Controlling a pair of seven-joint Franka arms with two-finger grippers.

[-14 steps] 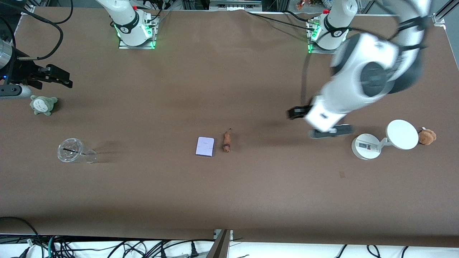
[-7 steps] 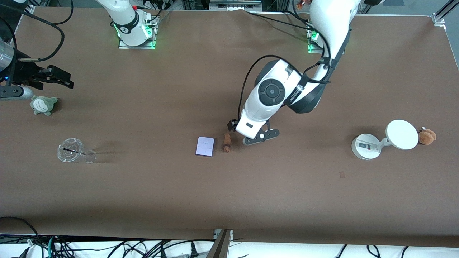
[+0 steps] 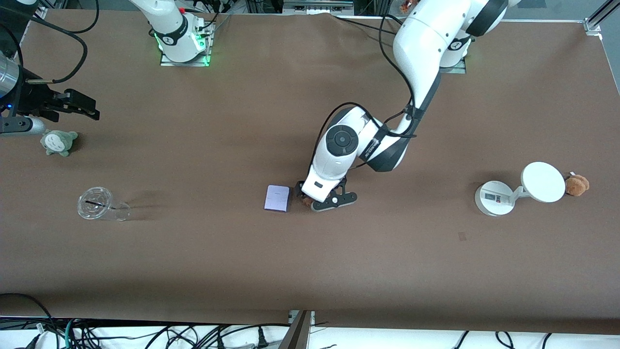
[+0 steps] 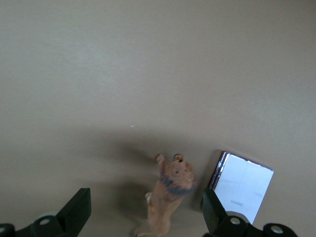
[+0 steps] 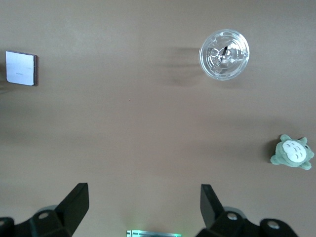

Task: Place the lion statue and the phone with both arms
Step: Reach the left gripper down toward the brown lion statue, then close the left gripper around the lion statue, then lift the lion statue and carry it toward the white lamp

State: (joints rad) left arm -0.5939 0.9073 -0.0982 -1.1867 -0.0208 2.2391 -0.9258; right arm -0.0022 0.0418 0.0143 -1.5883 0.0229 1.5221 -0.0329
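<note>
The lion statue (image 3: pixel 305 202), a small orange-brown figurine, lies on the brown table, mostly hidden under my left gripper (image 3: pixel 317 196). In the left wrist view the lion statue (image 4: pixel 170 192) lies between the open fingers of the left gripper (image 4: pixel 145 213), which do not touch it. The pale lavender phone (image 3: pixel 277 198) lies flat right beside the lion, toward the right arm's end; it also shows in the left wrist view (image 4: pixel 242 187). My right gripper (image 3: pixel 72 104) is open and empty in the air at the right arm's end of the table, and its fingers (image 5: pixel 74 202) stand wide apart.
A grey-green plush toy (image 3: pixel 58 142) sits below the right gripper. A clear plastic cup (image 3: pixel 99 203) lies nearer the front camera than the toy. A white round-based stand (image 3: pixel 513 191) and a brown plush toy (image 3: pixel 576 184) are at the left arm's end.
My left arm has swung from the stand's end of the table to the middle and come down with its open gripper still above the lion statue. The right arm has not moved.
</note>
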